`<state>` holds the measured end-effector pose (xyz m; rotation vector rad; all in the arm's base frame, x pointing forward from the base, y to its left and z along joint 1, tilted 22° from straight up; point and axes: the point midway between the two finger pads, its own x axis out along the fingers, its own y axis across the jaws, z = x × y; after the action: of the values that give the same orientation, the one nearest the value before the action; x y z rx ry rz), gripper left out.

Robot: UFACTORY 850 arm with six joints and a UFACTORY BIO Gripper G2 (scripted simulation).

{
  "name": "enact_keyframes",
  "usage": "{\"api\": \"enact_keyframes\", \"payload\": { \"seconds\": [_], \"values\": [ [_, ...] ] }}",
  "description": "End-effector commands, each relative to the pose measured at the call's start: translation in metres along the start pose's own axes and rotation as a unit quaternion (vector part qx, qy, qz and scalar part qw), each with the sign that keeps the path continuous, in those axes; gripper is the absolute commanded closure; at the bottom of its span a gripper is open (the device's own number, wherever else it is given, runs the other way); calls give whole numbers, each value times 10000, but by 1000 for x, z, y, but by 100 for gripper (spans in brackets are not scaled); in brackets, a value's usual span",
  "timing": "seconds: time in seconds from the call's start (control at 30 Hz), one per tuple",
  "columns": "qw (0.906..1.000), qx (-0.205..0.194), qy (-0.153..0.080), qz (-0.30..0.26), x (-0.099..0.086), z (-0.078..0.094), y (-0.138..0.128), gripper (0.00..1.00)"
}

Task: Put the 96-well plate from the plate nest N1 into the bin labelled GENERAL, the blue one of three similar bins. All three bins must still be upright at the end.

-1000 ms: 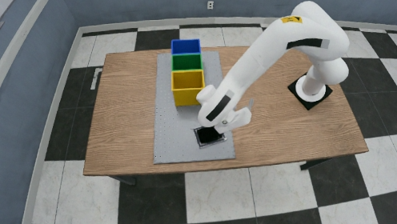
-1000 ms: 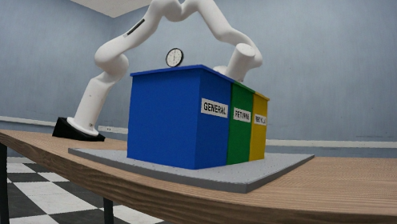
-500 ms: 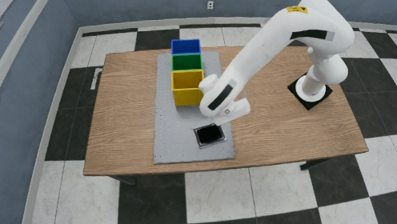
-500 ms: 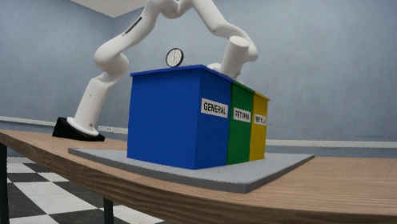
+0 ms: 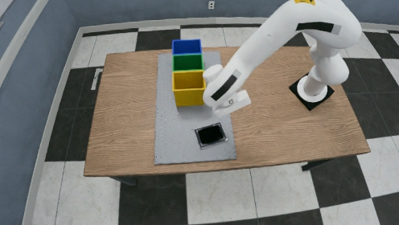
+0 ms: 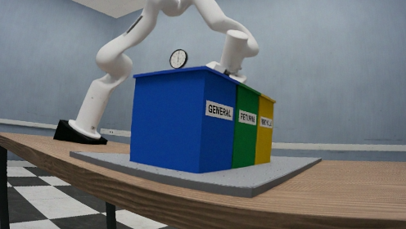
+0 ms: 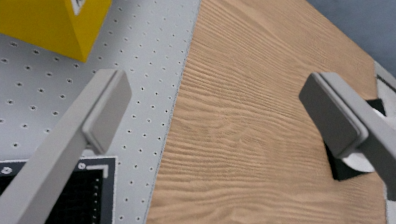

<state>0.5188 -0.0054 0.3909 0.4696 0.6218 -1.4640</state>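
Pale gray fingers of the gripper (image 5: 232, 105) (image 6: 232, 76) (image 7: 215, 115) reach into the wrist view at 9 and 3 o'clock, standing wide apart with nothing gripped between them. Beyond them spread the perforated gray board (image 5: 166, 141) (image 6: 245, 188) (image 7: 142, 100) and the wooden table (image 5: 281, 120) (image 6: 348, 180) (image 7: 240, 125).

Taking 12 o'clock as the upper edge of the top view, the plate nest (image 5: 197, 139) (image 7: 109, 195) sits on the board at 7 o'clock from the gripper. Inside its frame lies a black rectangular piece, apparently the 96-well plate (image 5: 210, 134) (image 7: 82, 197); its wells are too small to tell apart from above.

From the nest, the yellow bin (image 5: 191, 98) (image 6: 263, 141) (image 7: 55, 30) stands at 11 o'clock, with the green bin (image 5: 173, 63) (image 6: 245, 141) behind it and the blue bin (image 5: 187, 40) (image 6: 168, 118), labelled GENERAL, farthest back, between 11 and 12. All three stand upright in a row. The black base plate (image 5: 310, 107) (image 6: 61, 131) (image 7: 342, 173) of the arm is at 2 o'clock from the nest. In the exterior view, the gripper is partly hidden behind the bins, and a round wall clock (image 6: 178, 59) shows above the blue bin.

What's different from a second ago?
The end effector has risen and shifted away from the nest, toward the bins' side. It's open and empty; no sign of anything taken or let go. Unchanged: the nest's position, and all three bins, upright.
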Motion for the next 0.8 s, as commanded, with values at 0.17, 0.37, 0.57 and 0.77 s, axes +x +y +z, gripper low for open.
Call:
{"api": "enact_keyframes", "payload": {
  "seconds": [0.17, 0.37, 0.57, 0.77],
  "values": [
    [9951, 354, -302, 876, 24, 26, 15, 63],
    [9924, 423, -390, 1086, 30, 33, 19, 63],
    [9824, 588, -645, 1649, 46, 50, 29, 63],
    [9702, 697, -892, 2141, 58, 63, 36, 63]
  ]
}}
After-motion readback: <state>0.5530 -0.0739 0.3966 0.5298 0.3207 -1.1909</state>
